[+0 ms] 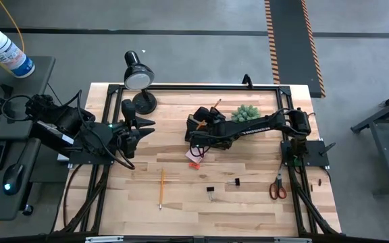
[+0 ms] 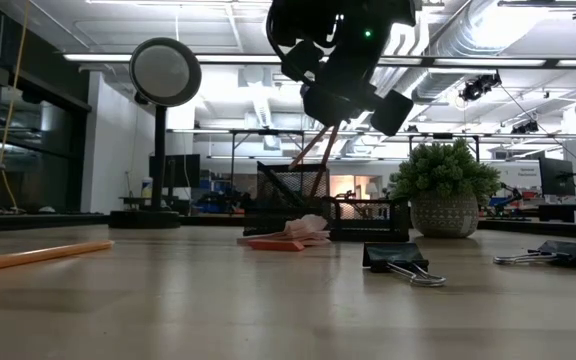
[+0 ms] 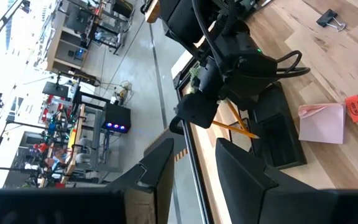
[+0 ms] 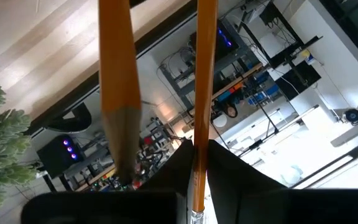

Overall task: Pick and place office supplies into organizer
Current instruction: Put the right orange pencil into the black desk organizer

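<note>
high: overhead, straight down | low: tabletop level | both show organizer

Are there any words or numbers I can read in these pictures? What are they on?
Right arm: white lettering along its side, too small to read.
White bottle: blue label, print too small to read.
Small orange tag beside the pink sticky-note pad: dark print, too blurred to read.
Nothing else carries readable text.

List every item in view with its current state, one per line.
right gripper: over the organizer, shut on a pencil
held pencil: pinched between the fingers
organizer: upright, pencils leaning in it
left gripper: open, waiting at the table's left
loose pencil: flat on the table
sticky-note pad: flat beside the organizer
binder clips: lying loose
scissors: flat, blades closed
</note>
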### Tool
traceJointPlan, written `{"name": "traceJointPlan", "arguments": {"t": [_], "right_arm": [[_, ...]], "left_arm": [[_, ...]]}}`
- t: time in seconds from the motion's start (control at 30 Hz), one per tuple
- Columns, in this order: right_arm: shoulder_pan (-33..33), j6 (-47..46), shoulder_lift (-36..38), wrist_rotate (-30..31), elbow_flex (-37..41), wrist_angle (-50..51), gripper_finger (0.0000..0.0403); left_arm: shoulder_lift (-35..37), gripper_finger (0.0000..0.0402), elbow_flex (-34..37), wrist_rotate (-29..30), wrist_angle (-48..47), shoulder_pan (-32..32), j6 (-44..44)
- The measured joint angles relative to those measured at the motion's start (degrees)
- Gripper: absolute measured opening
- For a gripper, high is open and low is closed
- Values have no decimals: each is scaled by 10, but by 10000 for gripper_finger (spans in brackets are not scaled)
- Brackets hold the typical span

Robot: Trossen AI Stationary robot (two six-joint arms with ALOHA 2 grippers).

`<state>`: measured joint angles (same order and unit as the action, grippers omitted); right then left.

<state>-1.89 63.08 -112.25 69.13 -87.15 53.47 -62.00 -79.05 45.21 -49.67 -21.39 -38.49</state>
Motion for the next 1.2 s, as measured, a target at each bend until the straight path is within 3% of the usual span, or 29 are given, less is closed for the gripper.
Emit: {"name": "traceJointPlan", "arguments": {"t": [0.23, 1.2], "right_arm": [[4, -14, 0, 23, 0, 0, 30], [15, -41, -15, 18, 0, 0, 31]], "left_arm": [[0, 106, 0, 0, 0, 0, 0], [0, 106, 0, -7, 0, 0, 1]]}}
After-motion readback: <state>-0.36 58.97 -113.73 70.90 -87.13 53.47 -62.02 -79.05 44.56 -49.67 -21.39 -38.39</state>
